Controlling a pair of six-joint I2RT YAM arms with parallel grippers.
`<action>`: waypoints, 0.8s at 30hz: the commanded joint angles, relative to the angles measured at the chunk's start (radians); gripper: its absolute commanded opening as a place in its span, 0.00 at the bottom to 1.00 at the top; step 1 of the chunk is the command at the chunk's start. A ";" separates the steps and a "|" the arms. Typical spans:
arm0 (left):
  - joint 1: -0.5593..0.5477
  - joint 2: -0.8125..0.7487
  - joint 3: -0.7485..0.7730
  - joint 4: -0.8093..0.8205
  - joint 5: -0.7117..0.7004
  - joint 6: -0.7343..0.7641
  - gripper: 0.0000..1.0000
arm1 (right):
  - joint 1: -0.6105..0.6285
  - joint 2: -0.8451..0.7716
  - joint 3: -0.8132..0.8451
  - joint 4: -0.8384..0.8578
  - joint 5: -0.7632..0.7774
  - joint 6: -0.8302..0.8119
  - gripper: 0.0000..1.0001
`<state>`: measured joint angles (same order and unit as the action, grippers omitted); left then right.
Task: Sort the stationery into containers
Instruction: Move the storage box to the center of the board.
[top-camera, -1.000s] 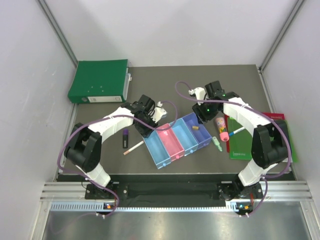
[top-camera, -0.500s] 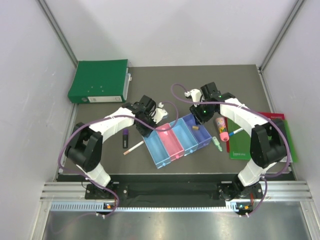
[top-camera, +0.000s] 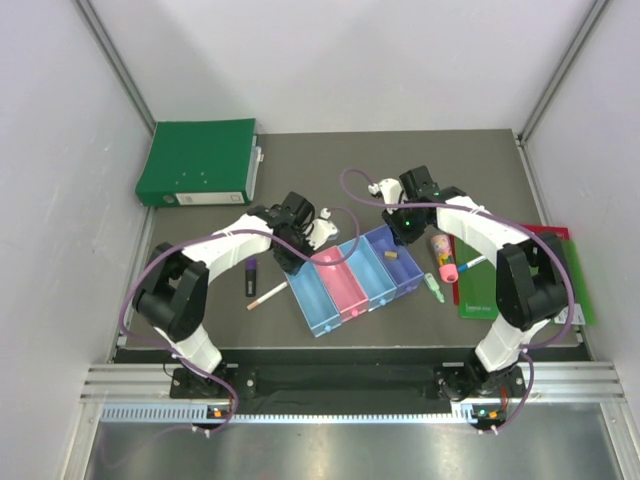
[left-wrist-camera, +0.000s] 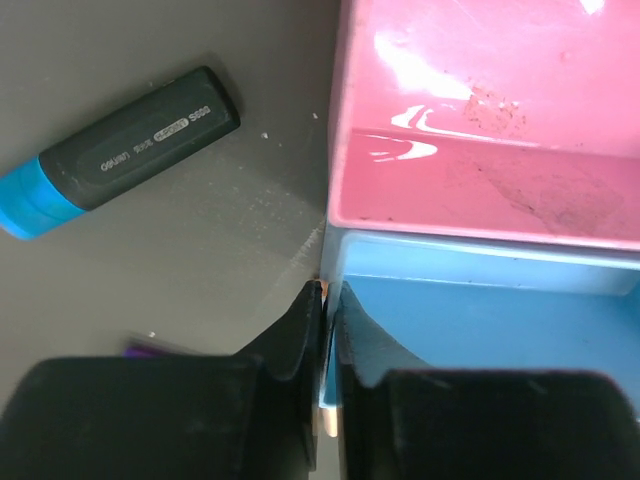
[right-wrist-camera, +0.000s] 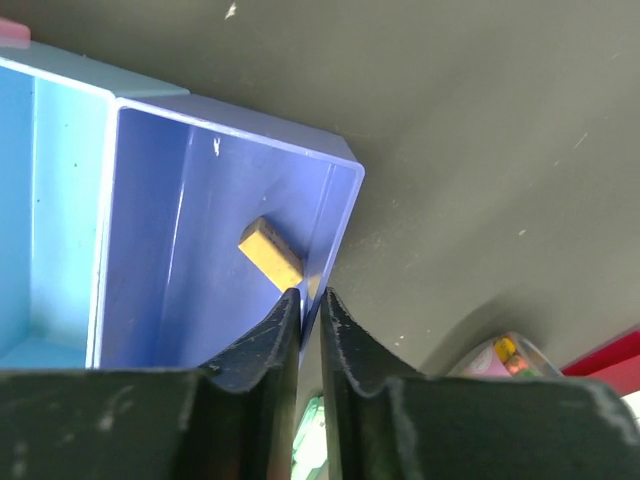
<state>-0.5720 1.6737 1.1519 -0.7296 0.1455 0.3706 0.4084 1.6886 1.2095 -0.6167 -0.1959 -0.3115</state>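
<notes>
Several open bins stand in a row mid-table: a light blue bin (top-camera: 318, 298), a pink bin (top-camera: 343, 281), another blue one, and a violet bin (top-camera: 396, 260). My left gripper (left-wrist-camera: 326, 298) is shut on the light blue bin's (left-wrist-camera: 480, 335) end wall, beside the pink bin (left-wrist-camera: 480, 110). On the mat lies a black highlighter with a blue cap (left-wrist-camera: 125, 150). My right gripper (right-wrist-camera: 311, 300) is shut on the violet bin's (right-wrist-camera: 170, 250) side wall. A tan eraser (right-wrist-camera: 270, 252) lies inside that bin.
A purple highlighter (top-camera: 252, 277) and a white pen (top-camera: 267, 295) lie left of the bins. To their right lie a pink tube (top-camera: 441, 253), a pen (top-camera: 465, 265), a green marker (top-camera: 433, 288) and a green notebook (top-camera: 480, 285). A green binder (top-camera: 200, 162) is at back left.
The right arm's wrist has shifted slightly to the left. Both grippers have closed on the bin walls and the bins have barely moved.
</notes>
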 joint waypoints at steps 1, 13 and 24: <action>-0.002 0.015 0.038 0.010 0.020 0.013 0.05 | 0.007 0.022 -0.007 0.029 -0.033 0.011 0.10; -0.003 0.034 0.129 -0.059 0.029 0.059 0.00 | 0.017 0.002 0.036 0.006 0.012 0.038 0.00; -0.008 0.078 0.328 -0.148 0.019 0.106 0.00 | 0.020 -0.032 0.099 0.003 0.113 0.057 0.00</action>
<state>-0.5781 1.7523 1.3769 -0.9226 0.1459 0.4690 0.4084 1.6947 1.2358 -0.5953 -0.0891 -0.2634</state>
